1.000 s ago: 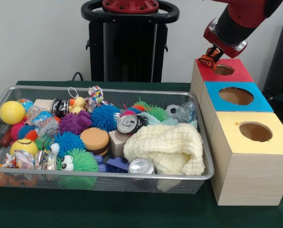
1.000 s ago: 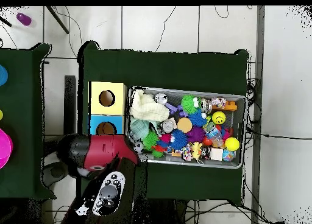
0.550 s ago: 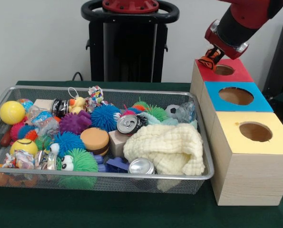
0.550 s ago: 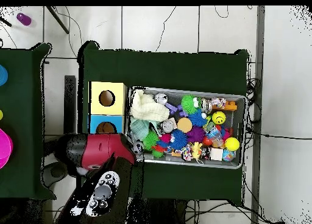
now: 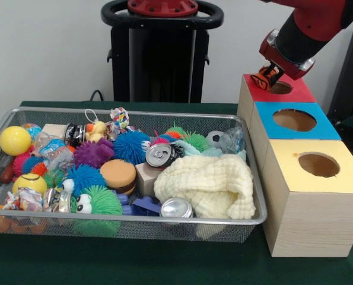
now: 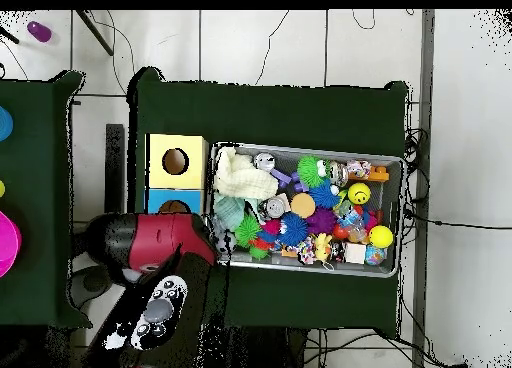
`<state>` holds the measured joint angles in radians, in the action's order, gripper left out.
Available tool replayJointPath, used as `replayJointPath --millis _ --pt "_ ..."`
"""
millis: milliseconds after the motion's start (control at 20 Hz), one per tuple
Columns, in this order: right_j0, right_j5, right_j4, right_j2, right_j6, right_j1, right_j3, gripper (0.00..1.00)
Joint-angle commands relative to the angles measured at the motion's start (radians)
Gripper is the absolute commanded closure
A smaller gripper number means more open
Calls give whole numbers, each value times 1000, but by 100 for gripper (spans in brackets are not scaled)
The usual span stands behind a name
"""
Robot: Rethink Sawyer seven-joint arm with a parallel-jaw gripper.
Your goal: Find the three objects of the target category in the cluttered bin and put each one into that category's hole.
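The claw (image 5: 266, 78) hangs at the near-left edge of the red box's top (image 5: 295, 92), closed about a small orange-and-black striped object (image 5: 263, 77). What the object is cannot be made out. It is clear of the mesh bin (image 5: 256, 221) and sits just above the red surface, on the bin side of the red box's hole (image 5: 279, 87).

The governing relation: the hole lies just beside the claw, on the side away from the bin and slightly toward the blue box (image 5: 295, 122). The object is not yet centred over the opening. In the front view it overlaps the hole's left rim only. A short sideways carry toward the hole's middle appears to be what remains before release, in my judgement.

The overhead view shows the arm (image 6: 155, 242) covering the red box entirely, so the claw's alignment cannot be confirmed from above (only the yellow box (image 6: 175, 162) and part of the blue box remain exposed there).

Relative to the red box, the bin stands on the tabletop (image 5: 164, 261) alongside the row of three boxes, crowded with spiky balls, cans and a cream cloth (image 5: 206, 184). Risk noted: a release at the rim could leave the object resting on the box top rather than inside.
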<state>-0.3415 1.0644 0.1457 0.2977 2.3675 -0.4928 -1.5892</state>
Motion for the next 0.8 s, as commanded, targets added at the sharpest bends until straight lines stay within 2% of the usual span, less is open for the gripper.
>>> replayJointPath --millis 50,550,800 --pt "18 -341 26 -4 298 173 90 100" --pt "-14 -382 75 40 319 199 99 100" --pt "-31 -454 106 56 328 220 93 100"
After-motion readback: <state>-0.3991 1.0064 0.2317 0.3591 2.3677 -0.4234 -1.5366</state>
